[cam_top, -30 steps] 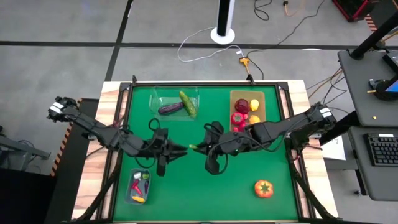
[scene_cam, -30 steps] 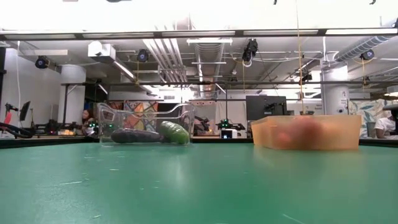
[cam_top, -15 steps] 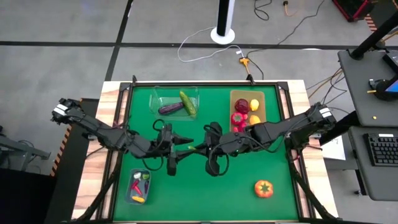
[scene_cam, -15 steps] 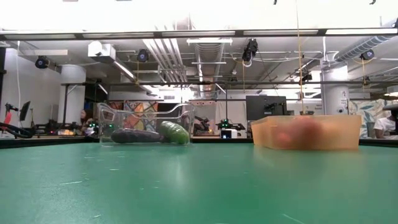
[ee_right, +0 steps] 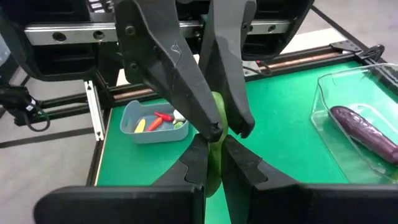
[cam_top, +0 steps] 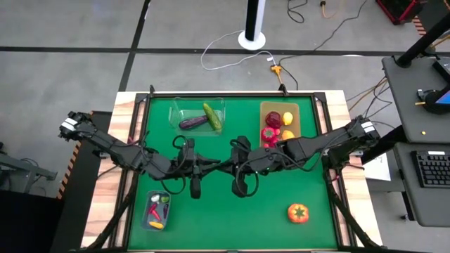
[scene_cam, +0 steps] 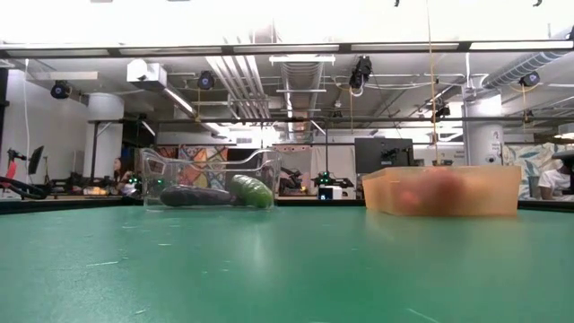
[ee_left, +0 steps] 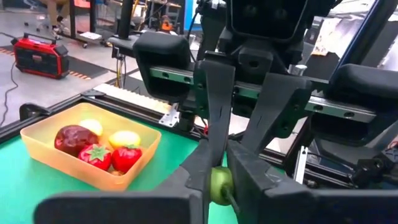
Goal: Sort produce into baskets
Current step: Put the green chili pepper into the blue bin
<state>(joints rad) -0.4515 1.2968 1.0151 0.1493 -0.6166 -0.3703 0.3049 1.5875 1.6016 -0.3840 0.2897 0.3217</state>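
A small green chilli (ee_left: 219, 185) hangs in mid-air above the middle of the green mat, between my two grippers, which meet tip to tip. My left gripper (cam_top: 213, 167) reaches in from the table's left and is shut on it. My right gripper (cam_top: 230, 167) reaches in from the right and is also shut on it. The clear tub (cam_top: 199, 114) holds the eggplant (cam_top: 192, 123) and cucumber (cam_top: 212, 117). The tan tray (cam_top: 280, 123) holds red and yellow fruits. The small bluish tub (cam_top: 157, 211) holds chillies. A tomato (cam_top: 298, 213) lies on the mat. My left gripper pinches the chilli's rounded end (ee_left: 219, 186) between its two fingertips, coming in level from the table's left. The chilli is clear of the mat, spanning both grippers. My right gripper pinches the chilli's other part (ee_right: 214, 167) between its two fingers, level from the table's right; the left fingers (ee_right: 180, 87) close over the end beyond it.
The clear tub (scene_cam: 211, 179) and the tan tray (scene_cam: 444, 190) stand along the far edge. The bluish tub is at the near left and the tomato at the near right. Bare green mat lies below the grippers.
My left gripper has moved toward the table's right, up to the right gripper's tips. Its fingers were slightly open around the chilli's end and then shut on it. My right gripper has kept still, holding the chilli in mid-air.
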